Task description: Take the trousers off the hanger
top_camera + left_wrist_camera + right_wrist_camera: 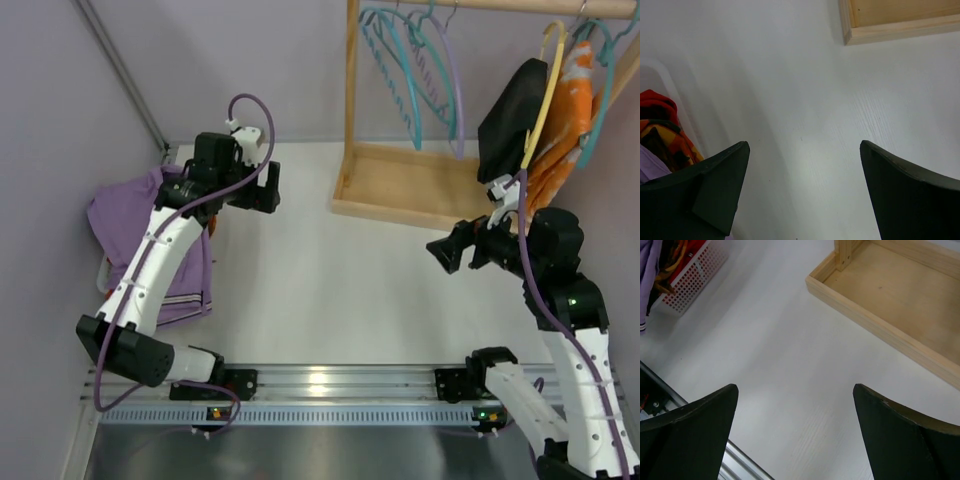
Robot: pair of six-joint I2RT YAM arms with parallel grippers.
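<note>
The black trousers hang folded over the yellow hanger at the right end of the wooden rack's rail. My right gripper is open and empty, high over the table in front of the rack base, below and left of the trousers; in its wrist view the gripper frames bare table. My left gripper is open and empty over the table at the left, far from the trousers; in its wrist view the gripper also frames bare table.
An orange-and-white garment hangs right behind the trousers. Teal hangers and a lilac hanger hang further left. The wooden rack base sits at the back. A purple shirt lies in a white basket at left.
</note>
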